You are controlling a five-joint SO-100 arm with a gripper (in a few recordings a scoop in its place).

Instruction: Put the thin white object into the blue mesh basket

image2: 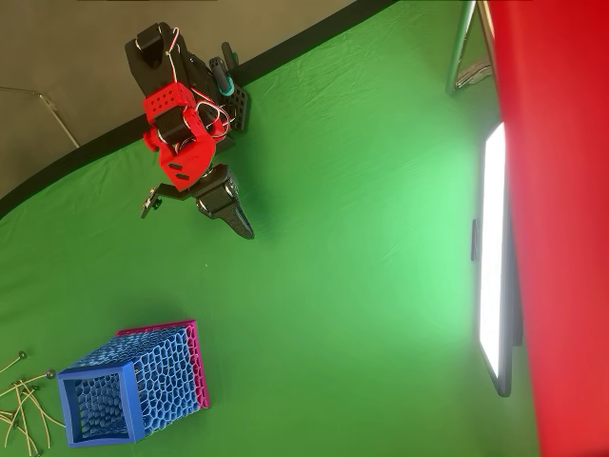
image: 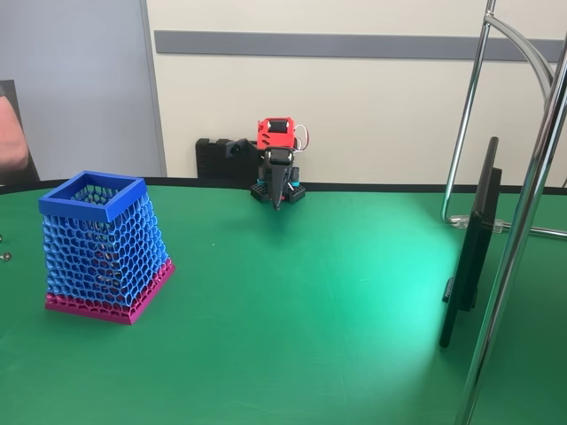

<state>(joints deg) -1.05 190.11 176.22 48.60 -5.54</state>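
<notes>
— Listing by size: green table (image: 337, 336), then blue mesh basket (image: 102, 248) upright near its left side in the fixed view.
— Arm?
— Gripper (image2: 245, 228) at the far edge, fingers together, holding nothing.
— Thin white object?
— Several thin white strands (image2: 24, 405) lie just beside the basket; which one, cannot tell.

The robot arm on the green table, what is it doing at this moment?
Nothing is being handled now. The arm is folded near the table's back edge, and its gripper points down at the cloth with jaws together, holding nothing. The blue mesh basket stands apart from it. In the overhead view, several thin white strands lie on the cloth beside the basket, at the picture's left edge, untouched.
</notes>
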